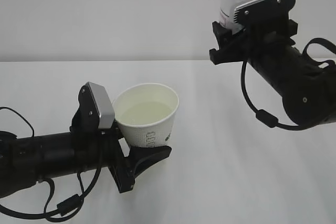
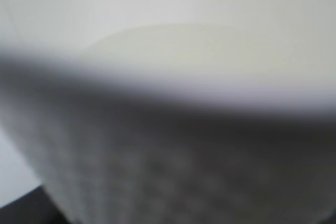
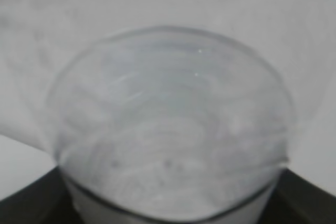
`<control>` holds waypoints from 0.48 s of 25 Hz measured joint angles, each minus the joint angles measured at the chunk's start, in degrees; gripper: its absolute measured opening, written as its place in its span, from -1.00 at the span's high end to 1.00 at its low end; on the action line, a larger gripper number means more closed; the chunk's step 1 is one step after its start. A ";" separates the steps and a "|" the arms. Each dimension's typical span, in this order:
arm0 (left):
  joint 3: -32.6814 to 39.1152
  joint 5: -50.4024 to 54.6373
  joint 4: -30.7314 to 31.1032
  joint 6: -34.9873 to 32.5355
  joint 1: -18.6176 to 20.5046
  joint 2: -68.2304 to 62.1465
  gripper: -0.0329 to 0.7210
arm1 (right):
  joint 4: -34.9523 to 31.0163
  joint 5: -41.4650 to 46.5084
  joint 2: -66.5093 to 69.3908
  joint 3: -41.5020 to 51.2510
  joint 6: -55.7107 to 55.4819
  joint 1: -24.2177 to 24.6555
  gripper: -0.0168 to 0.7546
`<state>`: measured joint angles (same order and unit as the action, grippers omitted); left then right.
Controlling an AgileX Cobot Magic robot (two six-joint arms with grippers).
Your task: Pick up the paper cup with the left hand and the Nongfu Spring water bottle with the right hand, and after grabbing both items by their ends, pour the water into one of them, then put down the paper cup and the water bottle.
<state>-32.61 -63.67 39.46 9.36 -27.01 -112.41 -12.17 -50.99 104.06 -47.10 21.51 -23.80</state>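
Paper cup [image 1: 147,116], part-filled, clenched low in left hand [image 1: 137,157]; bottle [image 1: 234,7] gripped in right hand [image 1: 227,38]. Could slop if jolted on lowering.

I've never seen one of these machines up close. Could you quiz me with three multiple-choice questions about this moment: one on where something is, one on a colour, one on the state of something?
1. Where is the paper cup?
A. Lying on the table
B. Held in the left tool, off the table
C. Under the bottle

2. What colour is the cup's outside?
A. White
B. Red
C. Blue

3. What state is the cup in?
A. Upside down
B. Crushed flat
C. Mouth up, with water in it

Answers: 1 B, the exterior view shows it gripped low on its body. 2 A, its wall is white with dark print. 3 C, pale liquid shows below the round rim.
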 joint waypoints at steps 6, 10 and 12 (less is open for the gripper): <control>0.00 0.00 0.00 0.00 0.00 0.00 -0.44 | 0.00 3.55 0.00 0.00 -0.77 0.00 -0.40; 0.00 0.00 0.00 0.00 0.00 0.00 -0.44 | -0.32 4.06 0.00 0.00 -1.36 0.00 -0.40; 0.00 0.00 0.00 0.00 0.00 0.00 -0.44 | -1.38 4.19 0.00 0.00 -1.91 0.00 -0.40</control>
<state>-32.61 -63.67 39.46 9.36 -27.01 -112.41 -13.56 -46.81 104.06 -47.10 19.60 -23.80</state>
